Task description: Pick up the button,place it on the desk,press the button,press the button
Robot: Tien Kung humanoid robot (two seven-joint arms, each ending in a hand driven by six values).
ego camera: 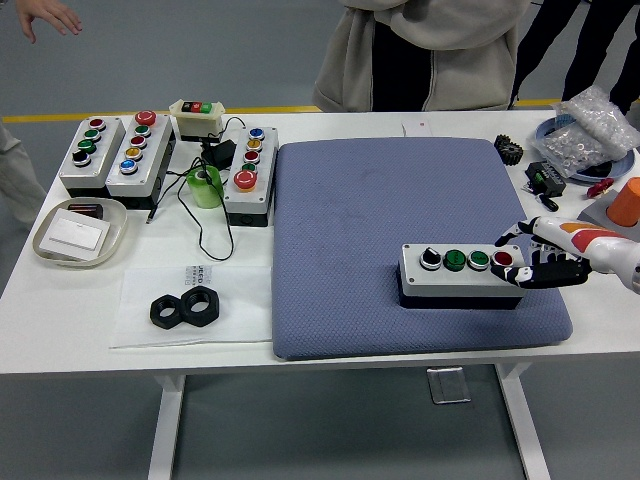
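Observation:
A grey button box point(463, 275) lies on the blue-grey mat point(400, 220), near its front right corner. Its top carries a black knob, two green buttons and a red button point(502, 260) at the right end. My right hand point(535, 262) comes in from the right edge and sits at the box's right end, its dark fingers point(548, 272) loosely curled beside the red button. One fingertip reaches toward that button; whether it touches I cannot tell. The hand holds nothing. My left arm is out of view.
Three more button boxes point(130, 150) and a small switch unit point(197, 116) stand at the back left, with a green tape roll point(205, 185) and cable. A white tray point(78, 233) and two black nuts point(186, 308) lie front left. Bagged parts point(590, 125) sit back right. A person point(430, 50) stands behind the table.

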